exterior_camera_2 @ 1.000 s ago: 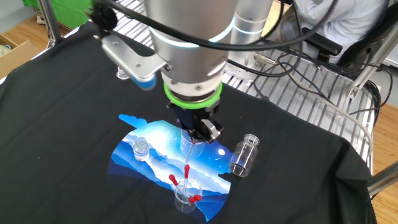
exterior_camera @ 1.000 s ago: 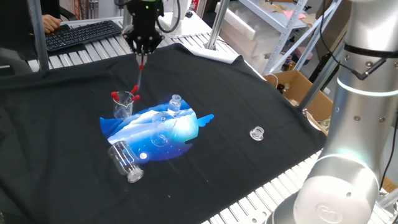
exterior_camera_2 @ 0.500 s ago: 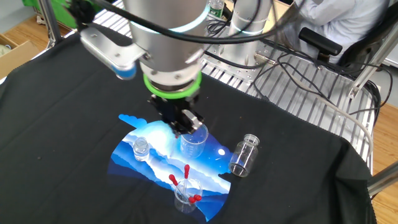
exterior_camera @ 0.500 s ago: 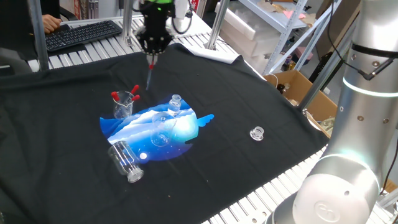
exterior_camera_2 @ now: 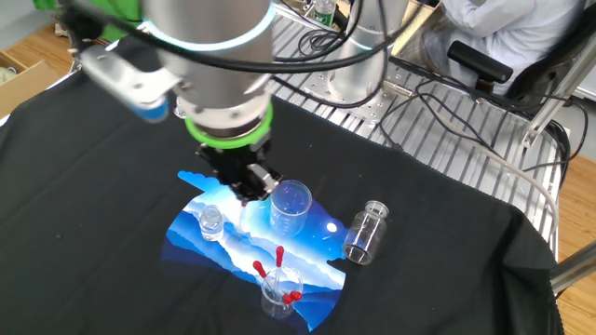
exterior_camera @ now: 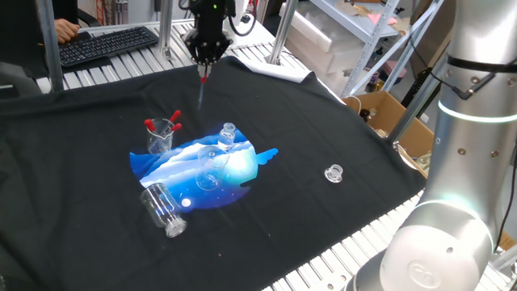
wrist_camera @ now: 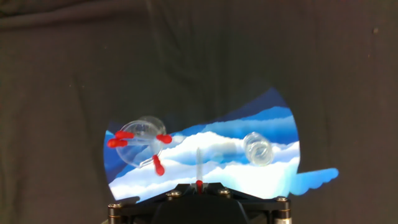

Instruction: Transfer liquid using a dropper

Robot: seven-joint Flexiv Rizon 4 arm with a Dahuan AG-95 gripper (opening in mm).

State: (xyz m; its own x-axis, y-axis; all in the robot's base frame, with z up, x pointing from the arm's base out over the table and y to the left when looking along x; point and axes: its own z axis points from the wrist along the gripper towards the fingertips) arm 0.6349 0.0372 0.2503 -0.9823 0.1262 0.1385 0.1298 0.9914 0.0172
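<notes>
On the tabletop (exterior_camera: 339,121), draped in black cloth, lies one blue-and-white printed mat (exterior_camera: 202,171) carrying one small beaker (exterior_camera: 160,137) that holds spare red-bulbed droppers, four as far as the hand view shows, one larger empty beaker (exterior_camera_2: 291,207), one small upright glass bottle (exterior_camera: 228,134) and one clear jar (exterior_camera: 163,209) lying on its side. One small clear cap (exterior_camera: 334,173) sits apart on the cloth. The arm reaches over the mat with its tool (exterior_camera: 203,68) pointing straight down, jaws narrowed onto the red bulb of the dropper (exterior_camera: 201,89). The dropper hangs upright from the tool, tip down, above the mat between the two beakers and the bottle, touching none.
</notes>
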